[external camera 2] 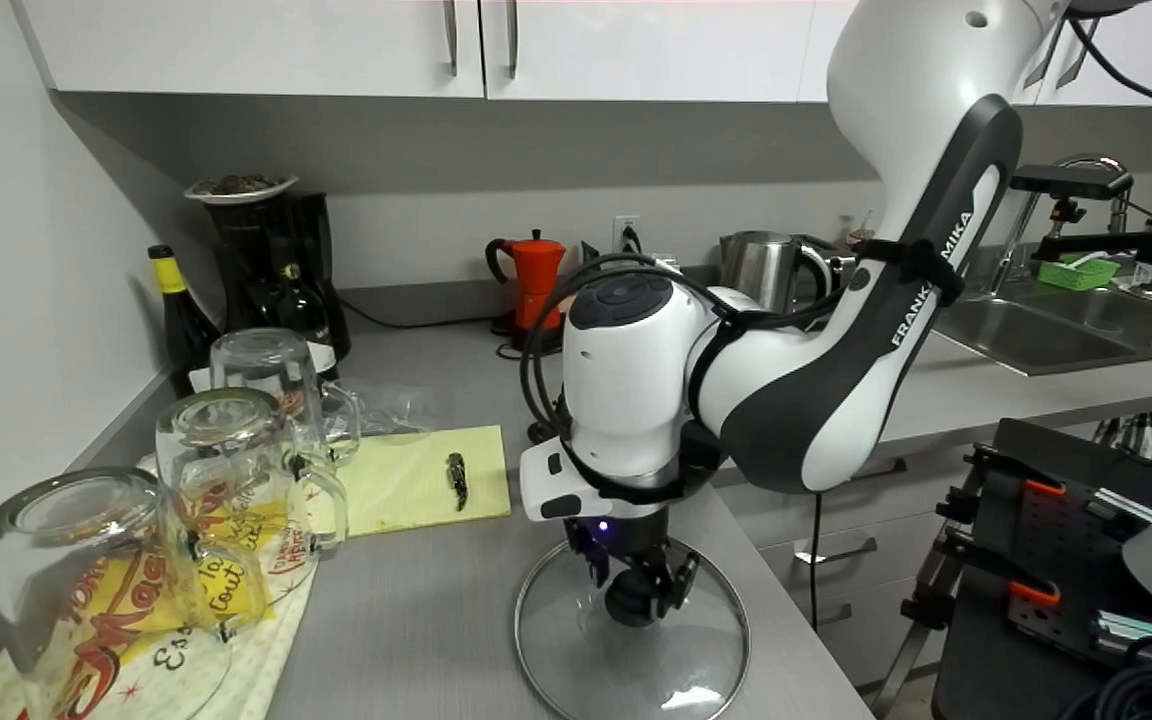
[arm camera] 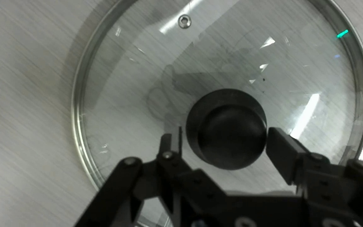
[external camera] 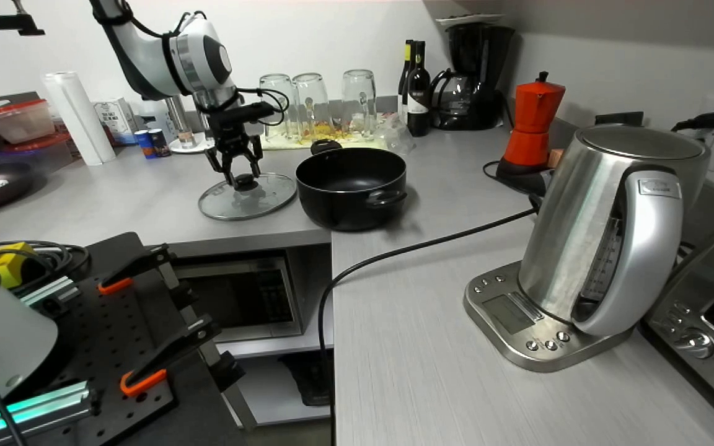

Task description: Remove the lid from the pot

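The pincer (arm camera: 222,137) stood wide about the lid's (external camera: 248,200) knob (arm camera: 232,135); a snagging finger (arm camera: 284,154) could have dragged the lid over the worktop's (external camera: 158,215) nearby front edge.

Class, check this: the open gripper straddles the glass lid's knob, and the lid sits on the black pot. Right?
Not quite: the glass lid lies on the counter beside the black pot, as an exterior view shows. The open gripper does straddle the knob.

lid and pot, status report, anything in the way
Gripper open, straddling knob. Lid off, lying on counter beside uncovered pot. No obstruction seen around knob.
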Motion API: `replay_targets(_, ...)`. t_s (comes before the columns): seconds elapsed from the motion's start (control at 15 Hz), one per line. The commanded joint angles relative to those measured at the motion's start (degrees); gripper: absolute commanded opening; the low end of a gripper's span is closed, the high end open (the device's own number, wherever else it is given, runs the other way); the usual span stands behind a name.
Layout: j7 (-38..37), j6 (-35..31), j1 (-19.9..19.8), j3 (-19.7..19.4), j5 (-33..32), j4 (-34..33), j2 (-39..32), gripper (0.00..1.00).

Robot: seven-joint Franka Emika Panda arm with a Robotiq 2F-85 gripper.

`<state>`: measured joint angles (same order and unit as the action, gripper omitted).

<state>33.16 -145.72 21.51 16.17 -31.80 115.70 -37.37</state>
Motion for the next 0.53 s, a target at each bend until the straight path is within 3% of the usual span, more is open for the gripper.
replay_targets(0.0, 0.37, -1.09, -0.21, 0.27, -0.30, 0.39, 0.93, 0.99)
replay_targets(0.47, -1.64, -1.99, 0.24, -0.31, -1.14, 3.18, 5.18, 1.00)
